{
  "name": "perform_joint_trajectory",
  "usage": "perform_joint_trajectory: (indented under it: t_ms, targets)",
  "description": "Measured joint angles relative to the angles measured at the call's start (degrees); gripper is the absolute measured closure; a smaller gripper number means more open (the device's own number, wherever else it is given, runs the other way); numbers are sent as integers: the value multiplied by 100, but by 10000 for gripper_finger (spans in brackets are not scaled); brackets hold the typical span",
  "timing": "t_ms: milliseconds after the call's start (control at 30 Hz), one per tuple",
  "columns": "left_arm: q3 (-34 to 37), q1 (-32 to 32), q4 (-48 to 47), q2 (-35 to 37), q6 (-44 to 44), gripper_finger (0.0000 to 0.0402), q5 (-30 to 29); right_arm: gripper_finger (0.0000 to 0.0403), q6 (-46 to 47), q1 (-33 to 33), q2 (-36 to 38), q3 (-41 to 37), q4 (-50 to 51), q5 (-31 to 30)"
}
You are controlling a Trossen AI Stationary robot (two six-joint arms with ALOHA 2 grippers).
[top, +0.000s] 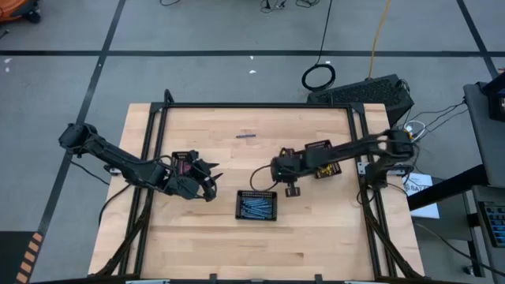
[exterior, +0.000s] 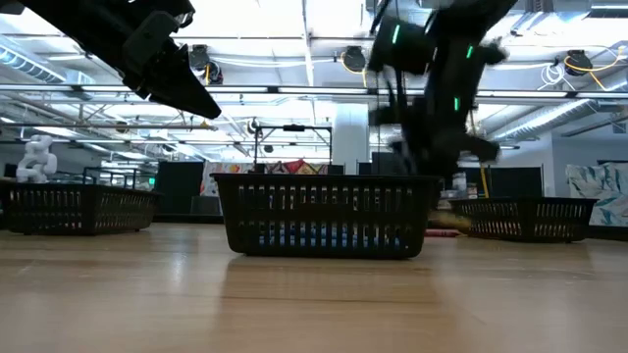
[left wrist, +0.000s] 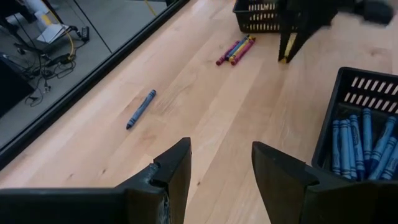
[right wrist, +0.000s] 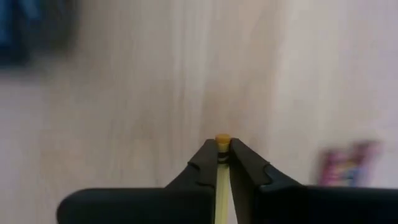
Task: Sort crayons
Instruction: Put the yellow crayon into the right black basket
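The right gripper (right wrist: 222, 163) has its fingers pinched on a yellow crayon (right wrist: 222, 142), its tip and some of its body showing. The left gripper (left wrist: 221, 177) hangs spread and empty. Blue crayons (left wrist: 360, 140) fill the near tray (left wrist: 339, 93); one blue crayon (left wrist: 140, 109) lies alone on the worktop (left wrist: 199, 93), far side.

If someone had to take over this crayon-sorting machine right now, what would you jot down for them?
Right pincer: shut on a yellow crayon, lifted above the table.
Left pincer: open, empty, near the centre tray.
Done: blue crayons lie in that tray.
Left: one blue crayon loose on the wood, a small mixed bunch by the right tray, and the yellow one to drop off.
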State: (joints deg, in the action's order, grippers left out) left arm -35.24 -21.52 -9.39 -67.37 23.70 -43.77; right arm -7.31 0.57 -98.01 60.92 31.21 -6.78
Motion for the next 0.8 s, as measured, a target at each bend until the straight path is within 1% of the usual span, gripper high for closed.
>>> perform_joint_trajectory:
  t_ms: [100,200,333,500,633,700,800]
  targets:
    - [0,0,5,0,0,231,0,400,327,318,614,-89,-287,-892]
    - [0,0,13,0,0,231,0,401,697,684,1415,-595,-790,-1982]
    - [0,0,33,0,0,231,0,401,1299,1157,2715,-1770,-1875,-3454]
    - [0,0,86,0,-4,231,0,401,1701,1476,4067,-3398,-3413,-4742]
    - [0,0,168,0,-24,231,-2,401,1463,1467,4667,-4520,-4959,-5151]
    - [0,0,163,0,-24,231,-2,401,1208,1408,4824,-5016,-5824,-5189]
    - [0,0,164,0,-26,231,0,400,1033,1317,4902,-5649,-6732,-5178]
